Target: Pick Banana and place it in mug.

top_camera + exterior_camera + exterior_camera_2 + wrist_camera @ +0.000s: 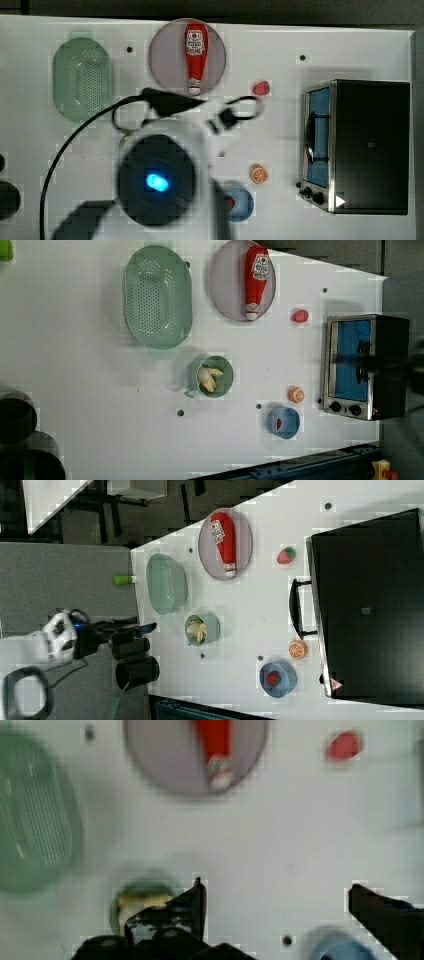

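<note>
The dark-green mug stands upright near the middle of the white table, just below the colander in the left view. The pale-yellow banana lies inside it, and the right view shows the mug with the banana in it too. In the wrist view my gripper is open, its dark fingers spread wide with nothing between them. It hangs above the table, with the mug beside and partly behind one finger. In the top view the arm covers the mug.
A pale-green colander and a grey-purple plate holding a red ketchup bottle sit along the far side. A strawberry, an orange slice, a blue bowl and a toaster oven occupy the left view's right.
</note>
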### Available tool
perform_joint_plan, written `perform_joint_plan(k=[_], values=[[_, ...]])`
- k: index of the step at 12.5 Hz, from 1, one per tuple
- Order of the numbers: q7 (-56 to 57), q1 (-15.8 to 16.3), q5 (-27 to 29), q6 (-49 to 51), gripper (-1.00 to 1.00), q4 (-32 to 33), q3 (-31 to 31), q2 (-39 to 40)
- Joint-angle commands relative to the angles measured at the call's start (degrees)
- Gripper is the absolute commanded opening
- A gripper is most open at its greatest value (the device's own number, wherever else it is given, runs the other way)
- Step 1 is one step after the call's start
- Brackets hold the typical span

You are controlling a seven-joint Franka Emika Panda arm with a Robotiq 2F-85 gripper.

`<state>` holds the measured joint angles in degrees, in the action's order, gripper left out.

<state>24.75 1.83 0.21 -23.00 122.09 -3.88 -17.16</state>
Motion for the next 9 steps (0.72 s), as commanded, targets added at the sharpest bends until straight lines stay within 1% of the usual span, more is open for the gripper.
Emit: perform_joint_plan(k=[1,3,5,6,7,9], values=[[-3.15,-2.32,0.1,1.32,1.0,-0.84,4.69,0.17],[-4.92,-2.52,0.09,5.79,1.0,-3.89,7.54,0.27],[-14.36,-2.67,-0.37,8.9,1.0,-6.71,9.33,0.52],[-18.66,-2.67,-0.44,12.09,1.0,-7.84,9.5,0.57],[-20.32,-2.62,-0.6,14.0,1.0,-8.51,9.32,0.68],[-20.91,-2.62,-1.42,14.55,1.0,-9.63,9.0,0.83]])
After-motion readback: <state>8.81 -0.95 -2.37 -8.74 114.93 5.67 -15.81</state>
